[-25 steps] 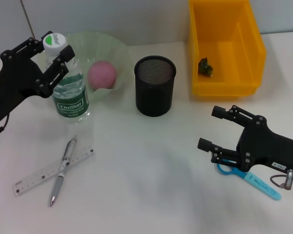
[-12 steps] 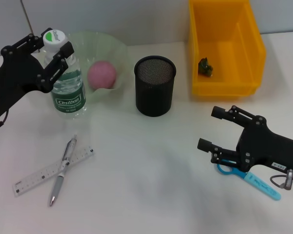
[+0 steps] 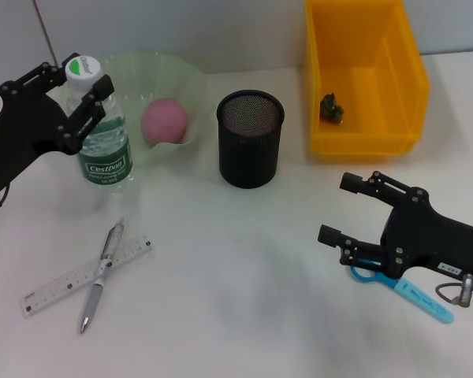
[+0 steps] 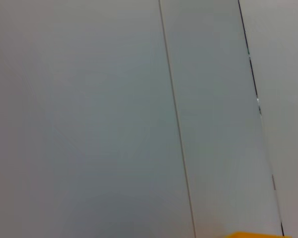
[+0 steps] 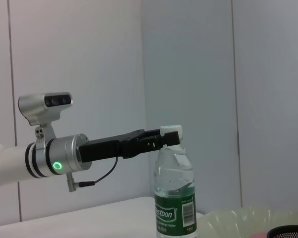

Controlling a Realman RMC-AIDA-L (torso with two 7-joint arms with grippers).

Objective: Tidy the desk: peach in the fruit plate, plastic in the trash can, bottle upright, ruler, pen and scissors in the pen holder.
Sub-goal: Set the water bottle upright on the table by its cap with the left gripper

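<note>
So the left gripper (image 3: 83,94) has the bottle (image 3: 104,142) by the neck, fingers pinched in just under the white cap, and the bottle hangs upright just above the table (image 3: 236,268). The right-wrist view backs this up: the fingers (image 5: 154,140) sit on the cap end, though the base is out of view.

Handling-wise, I'd guess it's a thin clear plastic bottle, partly full of water, so bottom-heavy but tippy if nudged up high. The walls look soft and squishy, so the stiff neck ring is the sane place to hold it, not the belly.

The fruit plate (image 3: 185,79) with the peach (image 3: 164,120) is just beside the gripper, on the pen holder (image 3: 250,138) side, so back away gently.

The right gripper (image 3: 355,209) hangs spread open, holding nothing, with the scissors (image 3: 410,291) just under its wrist.
</note>
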